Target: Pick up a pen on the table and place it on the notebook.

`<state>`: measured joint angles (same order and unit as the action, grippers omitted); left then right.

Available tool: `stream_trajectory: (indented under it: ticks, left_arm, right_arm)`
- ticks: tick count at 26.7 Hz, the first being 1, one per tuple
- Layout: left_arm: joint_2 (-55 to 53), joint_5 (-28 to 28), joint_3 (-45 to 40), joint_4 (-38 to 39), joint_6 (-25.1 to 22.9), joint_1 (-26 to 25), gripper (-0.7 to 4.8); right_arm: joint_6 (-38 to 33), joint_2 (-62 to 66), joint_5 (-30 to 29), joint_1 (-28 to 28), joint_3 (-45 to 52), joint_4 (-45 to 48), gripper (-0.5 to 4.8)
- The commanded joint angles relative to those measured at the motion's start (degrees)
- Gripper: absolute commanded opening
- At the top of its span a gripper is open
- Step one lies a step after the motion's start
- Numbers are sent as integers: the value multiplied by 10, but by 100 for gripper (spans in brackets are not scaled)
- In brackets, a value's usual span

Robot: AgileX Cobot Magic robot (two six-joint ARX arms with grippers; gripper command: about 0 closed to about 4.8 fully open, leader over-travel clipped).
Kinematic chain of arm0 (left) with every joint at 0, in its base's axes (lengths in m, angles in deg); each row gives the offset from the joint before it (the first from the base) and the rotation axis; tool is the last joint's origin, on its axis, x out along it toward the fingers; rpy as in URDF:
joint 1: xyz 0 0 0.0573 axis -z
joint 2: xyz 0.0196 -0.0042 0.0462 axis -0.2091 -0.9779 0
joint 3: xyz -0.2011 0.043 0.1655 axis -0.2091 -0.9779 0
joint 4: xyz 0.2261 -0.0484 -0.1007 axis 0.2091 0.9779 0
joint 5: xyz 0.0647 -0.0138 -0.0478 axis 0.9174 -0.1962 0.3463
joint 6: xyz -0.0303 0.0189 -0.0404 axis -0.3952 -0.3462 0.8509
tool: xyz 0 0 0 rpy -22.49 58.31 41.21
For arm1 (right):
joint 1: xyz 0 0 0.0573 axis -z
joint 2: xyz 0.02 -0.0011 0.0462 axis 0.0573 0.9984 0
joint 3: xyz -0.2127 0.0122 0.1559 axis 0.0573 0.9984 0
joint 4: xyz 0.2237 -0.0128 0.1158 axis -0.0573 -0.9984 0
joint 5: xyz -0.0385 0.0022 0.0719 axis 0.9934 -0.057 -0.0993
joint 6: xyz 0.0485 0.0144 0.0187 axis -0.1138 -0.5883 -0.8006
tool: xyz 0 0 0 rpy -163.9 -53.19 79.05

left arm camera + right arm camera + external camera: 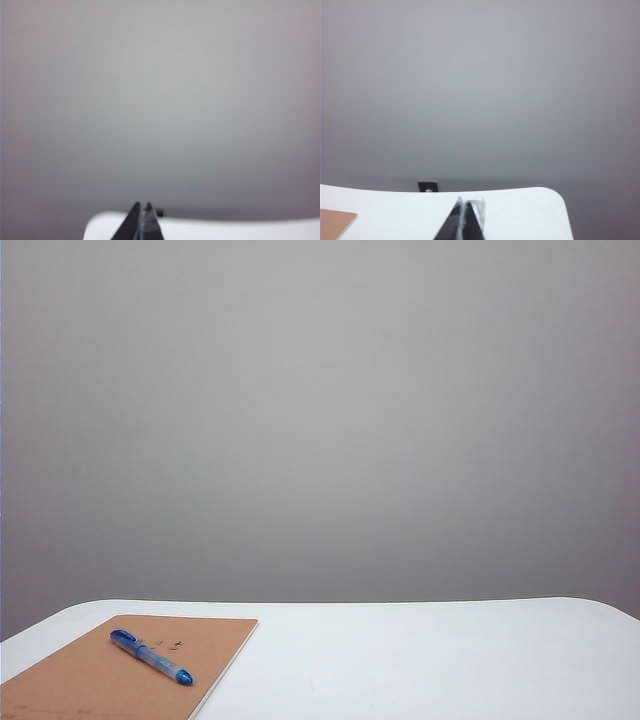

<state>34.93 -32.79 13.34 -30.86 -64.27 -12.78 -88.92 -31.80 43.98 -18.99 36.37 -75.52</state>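
Note:
In the exterior view the blue pen (151,657) lies diagonally on the tan notebook (90,680), which rests flat on the white table (420,660) at its front left. No arm shows in that view. My left gripper (142,205) is shut with nothing between its dark fingers, pointing level over the table's far edge (225,227). In the right wrist view my right gripper (464,201) is shut and empty too, held level above the table (395,210), with one corner of the notebook (335,222) off to its side. Neither wrist view shows the pen.
A plain grey wall fills the background of all views. A small dark bracket (428,186) sits at the table's far edge; it also shows as a dark bit (160,213) beside the left fingertips. The table's rounded corner (560,205) lies close to the right gripper.

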Motion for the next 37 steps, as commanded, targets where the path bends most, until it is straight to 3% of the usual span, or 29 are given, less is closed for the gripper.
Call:
stream_trajectory:
  ticks: [1, 3, 7, 9, 18, 24, 28, 31, 37]
  left_arm:
    - [0, 0, -16, 9, 4, 0, -5]
    - [0, -5, -24, 9, 16, 0, -5]
    - [9, -39, -49, -29, 91, -1, -5]
    - [21, -55, -62, -50, 97, -1, -5]
    - [36, -4, -66, 66, -16, 0, -5]
    - [36, 103, -71, 110, -21, 0, -5]
    - [37, 82, -95, 104, -27, 0, -5]
    - [37, 39, -146, 38, -18, 0, -5]
    - [38, 15, -145, 43, -27, 0, -5]
  right_arm:
    - [-23, 0, 3, 0, 5, 37, -2]
    - [-16, 0, 3, 0, 5, 36, -2]
    - [-3, -9, 3, 0, 7, 39, -2]
    - [-3, -14, 5, 0, 9, 37, -2]
    - [-4, -31, 18, 0, 83, 37, -2]
    - [-1, -36, 44, 0, 134, 37, -2]
    - [-1, -35, 43, 0, 134, 0, -2]
    - [-2, -35, 44, 0, 134, 4, -2]
    - [-1, -35, 44, 0, 134, 4, -1]
